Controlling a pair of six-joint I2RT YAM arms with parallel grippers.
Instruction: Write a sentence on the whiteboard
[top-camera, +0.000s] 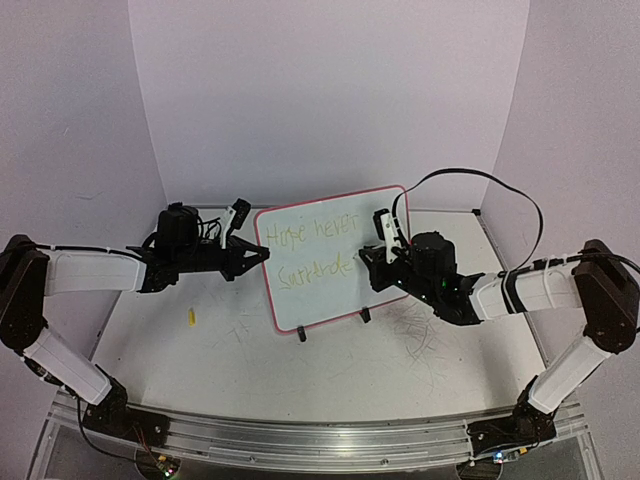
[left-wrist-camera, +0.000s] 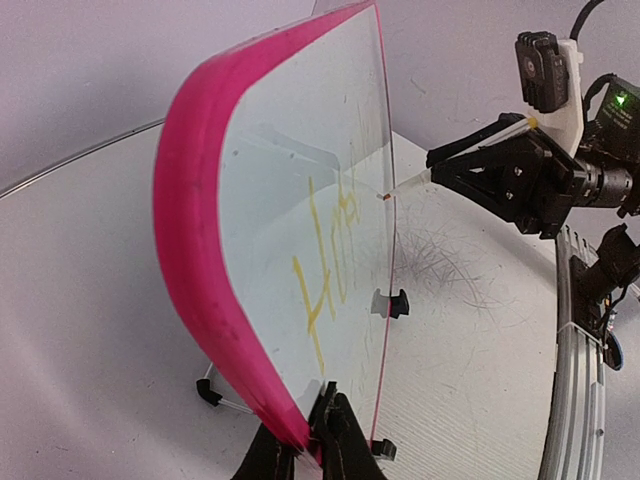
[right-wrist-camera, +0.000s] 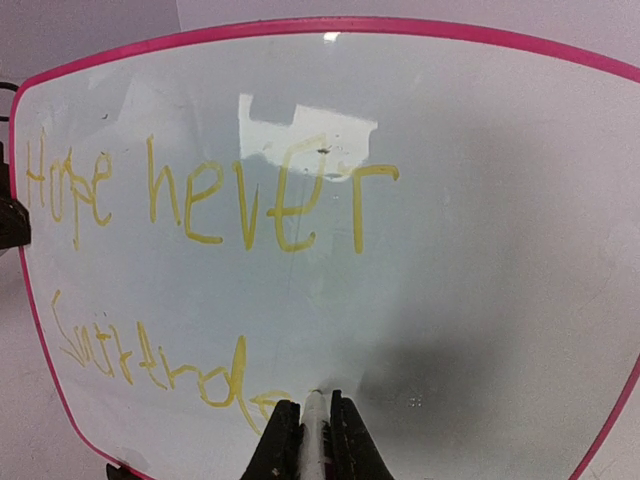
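Top external view: at left, the left claw (top-camera: 256, 257) is closed on the left edge of the whiteboard (top-camera: 325, 300), which stands on its clip feet (top-camera: 302, 336) near the middle of the surface (top-camera: 250, 350). The sentence (top-camera: 312, 250), yellow handwriting in two lines, covers the board's left part. At right, the right claw (top-camera: 372, 262) pinches a marker (left-wrist-camera: 480, 148) whose tip touches the board at the end of the lower line.

Pale lilac walls (top-camera: 330, 100), scratched white tabletop (top-camera: 250, 370), aluminium rail (top-camera: 320, 445) along near edge

The yellow sentence (right-wrist-camera: 215, 210) on the whiteboard (right-wrist-camera: 480, 280) reads "Hope never" over roughly "Surrende".
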